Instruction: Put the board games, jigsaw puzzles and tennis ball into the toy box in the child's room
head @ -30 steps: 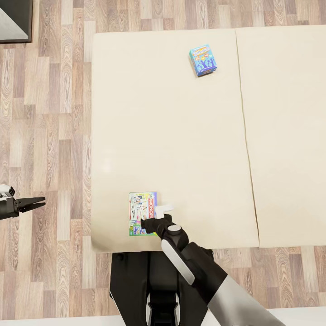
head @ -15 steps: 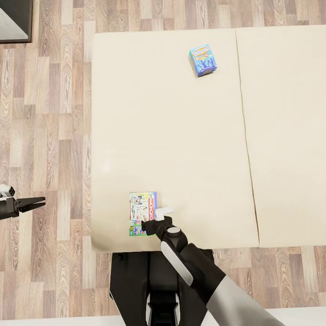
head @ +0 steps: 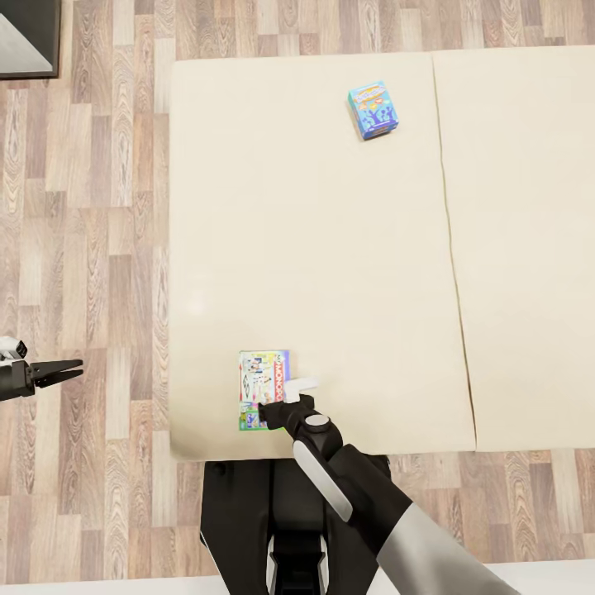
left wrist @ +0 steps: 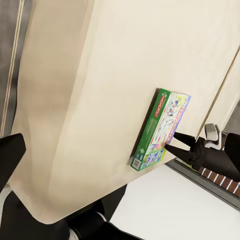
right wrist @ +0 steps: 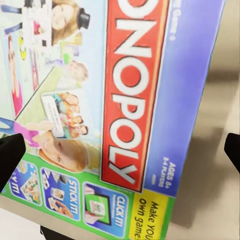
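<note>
On the cream bed (head: 330, 264) lie two board games. The white Monopoly box (head: 263, 388) rests flat near the bed's near edge, and the small teal-blue box (head: 373, 110) sits far back. My right gripper (head: 278, 407) is at the Monopoly box's near end, open. In the right wrist view its dark fingertips (right wrist: 10, 155) stand wide apart on either side of the Monopoly box (right wrist: 115, 100). My left gripper (head: 59, 372) hangs over the floor left of the bed, open and holding nothing. The left wrist view catches the Monopoly box (left wrist: 160, 127) and the right gripper (left wrist: 172, 141) at its end.
Wood-plank floor (head: 91, 207) runs along the bed's left side and near edge. A dark piece of furniture (head: 29, 37) sits at the far left corner. My black base (head: 248, 512) stands against the bed's near edge. A seam (head: 446, 248) splits the mattress.
The right gripper has edged slightly nearer along the Monopoly box's end. The whole picture has shifted a little to the right, so the camera moved. The left arm is still.
</note>
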Controlling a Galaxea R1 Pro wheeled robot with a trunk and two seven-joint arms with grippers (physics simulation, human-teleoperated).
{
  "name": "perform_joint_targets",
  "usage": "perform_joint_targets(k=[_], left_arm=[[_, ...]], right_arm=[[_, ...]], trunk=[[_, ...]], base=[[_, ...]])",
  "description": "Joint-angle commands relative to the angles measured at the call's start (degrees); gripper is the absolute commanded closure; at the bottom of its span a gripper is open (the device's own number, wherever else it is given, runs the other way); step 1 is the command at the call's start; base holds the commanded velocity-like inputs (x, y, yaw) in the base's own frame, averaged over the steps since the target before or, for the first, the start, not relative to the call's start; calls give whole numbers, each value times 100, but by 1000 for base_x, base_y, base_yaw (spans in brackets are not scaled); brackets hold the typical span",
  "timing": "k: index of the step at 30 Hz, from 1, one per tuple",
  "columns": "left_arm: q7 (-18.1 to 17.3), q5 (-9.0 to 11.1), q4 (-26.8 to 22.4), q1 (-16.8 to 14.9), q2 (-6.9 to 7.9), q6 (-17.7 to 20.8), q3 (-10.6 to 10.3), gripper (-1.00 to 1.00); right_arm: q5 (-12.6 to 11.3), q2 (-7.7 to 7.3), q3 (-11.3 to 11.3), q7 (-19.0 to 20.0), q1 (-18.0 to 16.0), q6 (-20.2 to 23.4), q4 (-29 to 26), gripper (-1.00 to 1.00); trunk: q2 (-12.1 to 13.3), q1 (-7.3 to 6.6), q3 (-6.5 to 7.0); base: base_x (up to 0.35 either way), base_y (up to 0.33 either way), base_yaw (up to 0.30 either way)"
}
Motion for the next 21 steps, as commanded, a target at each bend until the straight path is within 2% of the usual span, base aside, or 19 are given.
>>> perform_joint_targets(k=[1, 16, 21], left_arm=[[-22, 0, 1, -1, 2, 61, -2, -100], [-22, 0, 1, -1, 2, 61, -2, -100], [-22, 0, 1, -1, 2, 61, -2, -100]], right_arm=[[-58, 0, 13, -57, -4, 11, -6, -100], [-57, 0, 16, -57, -3, 10, -6, -100], [-57, 0, 16, -57, -3, 10, -6, -100]], trunk=[[-9, 4, -6], [-9, 4, -6], [-9, 4, -6]], base=[[0, 51, 0], [0, 9, 0], [0, 91, 0]])
